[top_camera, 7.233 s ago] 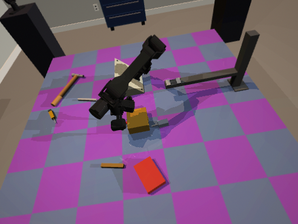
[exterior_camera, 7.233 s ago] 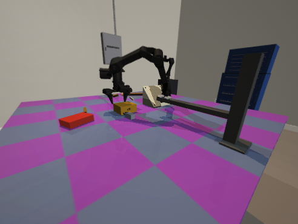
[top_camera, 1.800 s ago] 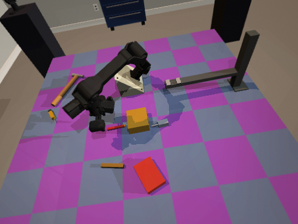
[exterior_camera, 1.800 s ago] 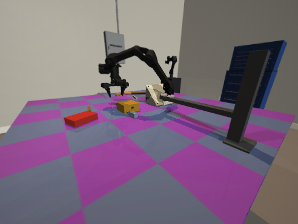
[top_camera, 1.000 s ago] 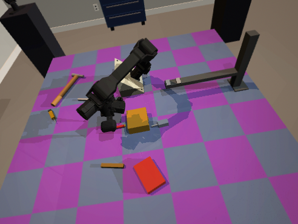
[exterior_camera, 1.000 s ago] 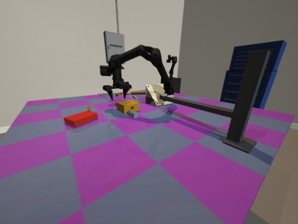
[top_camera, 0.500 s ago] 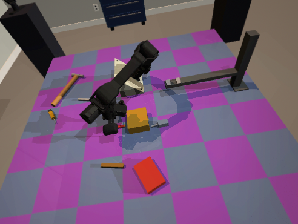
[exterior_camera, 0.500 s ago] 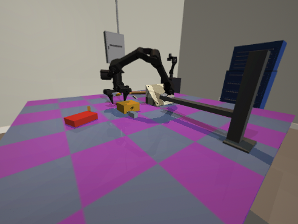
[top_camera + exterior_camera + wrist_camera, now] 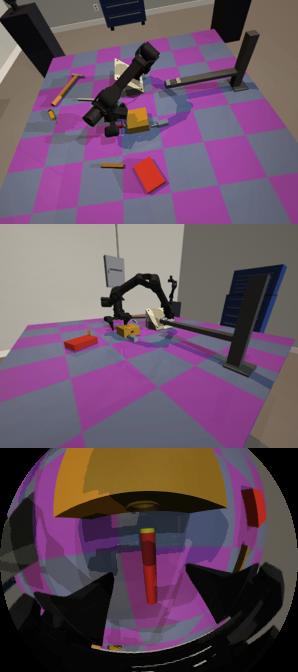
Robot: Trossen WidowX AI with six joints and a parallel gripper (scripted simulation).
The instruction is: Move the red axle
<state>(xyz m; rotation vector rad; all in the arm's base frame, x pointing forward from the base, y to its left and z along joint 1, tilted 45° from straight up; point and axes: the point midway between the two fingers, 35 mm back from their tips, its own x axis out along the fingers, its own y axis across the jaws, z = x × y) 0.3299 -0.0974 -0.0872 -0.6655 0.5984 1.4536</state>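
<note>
The yellow-orange beam (image 9: 137, 118) (image 9: 125, 330) (image 9: 145, 473) is a block on the table, with a round hole in the face toward the gripper. The red axle (image 9: 150, 580) is out of it; its yellow-tipped end points at the hole across a short gap. In the top view only the axle's end (image 9: 122, 126) shows beside the beam. My gripper (image 9: 117, 121) (image 9: 119, 327) (image 9: 150, 571) is open, its fingers on either side of the axle and above it, holding nothing. The bracket (image 9: 209, 76) (image 9: 201, 330) carries two empty V-blocks (image 9: 173, 81) at its free end.
A grey tool (image 9: 163, 122) (image 9: 133, 338) lies beyond the beam. A cream wedge (image 9: 121, 68) (image 9: 151, 319) stands behind, under the arm. A hammer (image 9: 67, 88), a yellow screwdriver (image 9: 51, 114) and a grey rod (image 9: 85, 99) lie left. A wooden stick (image 9: 112, 165) and red box (image 9: 149, 174) lie in front.
</note>
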